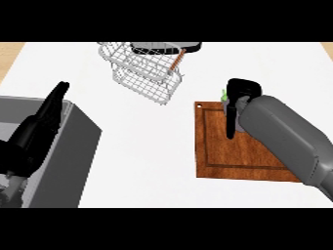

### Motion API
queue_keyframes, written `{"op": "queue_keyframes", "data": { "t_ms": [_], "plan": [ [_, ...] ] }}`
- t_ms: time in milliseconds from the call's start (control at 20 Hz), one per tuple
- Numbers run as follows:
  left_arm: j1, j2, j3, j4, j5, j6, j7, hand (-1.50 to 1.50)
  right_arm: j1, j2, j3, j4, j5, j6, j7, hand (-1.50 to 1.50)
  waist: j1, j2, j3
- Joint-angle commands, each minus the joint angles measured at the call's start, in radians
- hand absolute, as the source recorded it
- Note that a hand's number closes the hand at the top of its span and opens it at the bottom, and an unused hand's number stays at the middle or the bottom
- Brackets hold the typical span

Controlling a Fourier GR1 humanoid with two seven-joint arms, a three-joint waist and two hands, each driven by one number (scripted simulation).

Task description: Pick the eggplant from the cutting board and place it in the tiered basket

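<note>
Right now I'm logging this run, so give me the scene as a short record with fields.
surface: white counter
cutting board: wooden, right of centre
eggplant: mostly hidden; only a green tip shows beside the right hand
right hand: over the board's far edge, fingers curled downward
left hand: open, resting at the view's left
tiered basket: white wire, far centre
grey box: at left

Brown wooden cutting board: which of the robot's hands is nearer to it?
Right. The right hand is over the far edge of the brown wooden cutting board, hiding what lies there. The left hand rests at the view's left, across bare white counter from the board.
</note>
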Motion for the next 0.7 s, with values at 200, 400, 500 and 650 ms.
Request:
{"op": "queue_keyframes", "data": {
  "t_ms": [200,400,500,650],
  "plan": [
    [-0.028,-0.119,-0.068,0.114,0.03,-0.016,0.054,0.0,0.07,0.015,0.002,0.041,0.055,-0.065,-0.004,-1.5,-0.009,0.028,-0.031],
    [-0.016,-0.118,-0.074,0.092,0.029,-0.001,0.057,0.0,0.083,-0.006,-0.019,0.07,0.055,-0.056,-0.054,-1.5,0.001,0.027,-0.03],
    [-0.051,-0.115,-0.058,0.116,0.041,-0.017,0.07,0.0,0.097,0.014,-0.011,0.067,0.074,-0.082,-0.058,-1.5,-0.006,0.027,-0.03],
    [-0.023,-0.131,-0.075,0.115,0.032,-0.009,0.044,0.0,0.094,0.017,-0.024,0.069,0.069,-0.062,-0.052,-1.5,-0.005,0.024,-0.031]
  ]
}}
